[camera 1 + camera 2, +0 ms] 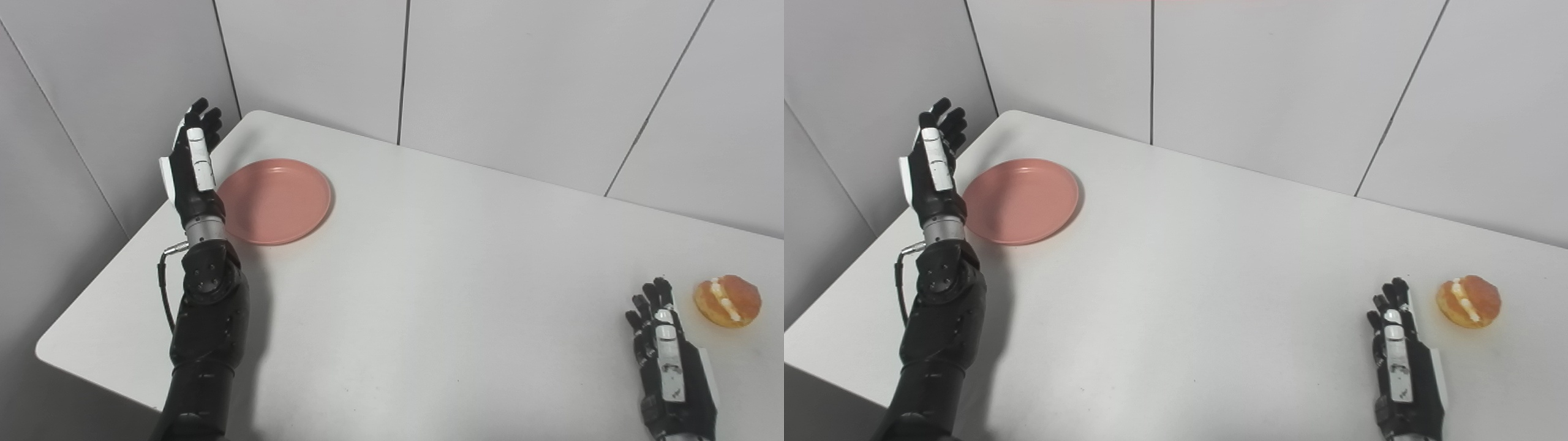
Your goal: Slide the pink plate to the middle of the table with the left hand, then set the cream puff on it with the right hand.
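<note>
Sliding not begun: pink plate (274, 200) sits upper left of frame, left hand (193, 160) raised just beside its left rim, fingers apart, contact unclear. Push rim low, rightward. Cream puff (727, 300) lower right; right hand (667, 361) empty, fingers loosely extended

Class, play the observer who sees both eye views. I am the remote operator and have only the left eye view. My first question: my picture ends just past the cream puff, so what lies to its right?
Observer: In the right eye view, bare table carries on to the right of the cream puff.
Operator: Is the right hand touching the puff?
Observer: No. The right hand lies open, and this view shows a wider strip of table between its fingertips and the puff.
Operator: The left hand overlaps the plate for me.
Observer: Here the open left hand stands beside the left rim of the pink plate, hiding almost none of it. I cannot tell whether they touch.
</note>
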